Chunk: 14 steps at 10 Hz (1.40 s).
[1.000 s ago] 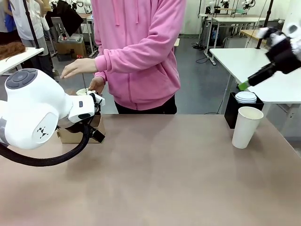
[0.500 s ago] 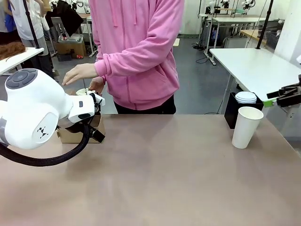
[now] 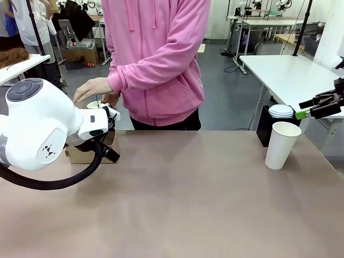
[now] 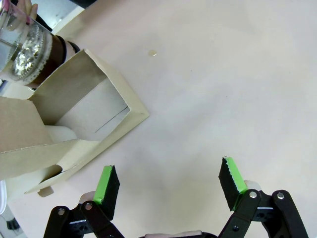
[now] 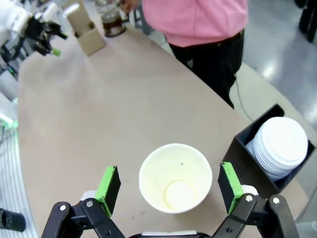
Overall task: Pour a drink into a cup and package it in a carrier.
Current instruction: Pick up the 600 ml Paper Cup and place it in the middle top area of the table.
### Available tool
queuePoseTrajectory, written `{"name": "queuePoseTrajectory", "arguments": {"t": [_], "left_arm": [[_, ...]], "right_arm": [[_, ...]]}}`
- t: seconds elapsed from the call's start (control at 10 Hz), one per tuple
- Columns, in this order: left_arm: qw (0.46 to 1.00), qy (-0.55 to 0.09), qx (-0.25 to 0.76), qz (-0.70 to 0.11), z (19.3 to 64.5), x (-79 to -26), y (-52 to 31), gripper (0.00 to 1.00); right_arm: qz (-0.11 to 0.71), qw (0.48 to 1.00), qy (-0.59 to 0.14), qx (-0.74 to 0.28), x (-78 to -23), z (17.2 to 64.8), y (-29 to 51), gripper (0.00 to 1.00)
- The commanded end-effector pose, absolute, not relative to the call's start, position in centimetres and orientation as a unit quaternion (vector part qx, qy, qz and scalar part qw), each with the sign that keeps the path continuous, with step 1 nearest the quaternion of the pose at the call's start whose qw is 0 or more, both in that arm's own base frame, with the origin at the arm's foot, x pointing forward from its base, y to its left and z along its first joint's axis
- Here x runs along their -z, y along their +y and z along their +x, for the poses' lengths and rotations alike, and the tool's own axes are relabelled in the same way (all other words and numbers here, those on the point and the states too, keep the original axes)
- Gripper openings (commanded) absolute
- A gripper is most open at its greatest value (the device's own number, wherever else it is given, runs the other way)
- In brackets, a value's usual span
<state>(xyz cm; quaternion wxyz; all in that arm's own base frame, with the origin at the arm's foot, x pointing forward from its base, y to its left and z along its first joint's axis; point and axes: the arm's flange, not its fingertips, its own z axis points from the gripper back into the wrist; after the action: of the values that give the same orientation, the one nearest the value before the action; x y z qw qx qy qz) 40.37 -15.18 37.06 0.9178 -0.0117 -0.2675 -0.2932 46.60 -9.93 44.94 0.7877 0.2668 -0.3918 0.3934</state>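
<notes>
The right end effector (image 5: 168, 182) is angled down over the empty white cup (image 5: 176, 178), fingers spread wide, clear of it and holding nothing. The lid box (image 5: 280, 148) sits at the cup's 3 o'clock. The left end effector (image 4: 168, 179) hangs spread and empty above the table (image 4: 223, 74). The carrier (image 4: 84, 114) is at its 10 o'clock, with the glass jug (image 4: 22, 44) just beyond.

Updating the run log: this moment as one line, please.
cup: empty, upright | right tool: open, over cup | left tool: open, near carrier | person's hand: at jug
</notes>
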Motion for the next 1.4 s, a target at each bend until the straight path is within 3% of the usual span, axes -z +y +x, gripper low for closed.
{"name": "queuePoseTrajectory", "arguments": {"t": [0.0,0.4,0.8,1.3], "left_arm": [[0.918,-0.268,0.293,-0.012,40.3,-37.1,-15.2,1.00],[0.918,-0.268,0.293,-0.012,40.3,-37.1,-15.2,1.00],[0.918,-0.268,0.293,-0.012,40.3,-37.1,-15.2,1.00],[0.918,-0.268,0.293,-0.012,40.3,-37.1,-15.2,1.00]], "right_arm": [[0.322,0.732,-0.461,-0.385,-42.2,46.2,-15.1,1.00],[0.379,0.648,-0.546,-0.371,-35.4,44.9,-19.3,1.00],[0.388,0.628,-0.573,-0.356,-28.9,45.7,-17.9,1.00],[0.392,0.620,-0.589,-0.339,-24.7,46.1,-14.9,1.00]]}}
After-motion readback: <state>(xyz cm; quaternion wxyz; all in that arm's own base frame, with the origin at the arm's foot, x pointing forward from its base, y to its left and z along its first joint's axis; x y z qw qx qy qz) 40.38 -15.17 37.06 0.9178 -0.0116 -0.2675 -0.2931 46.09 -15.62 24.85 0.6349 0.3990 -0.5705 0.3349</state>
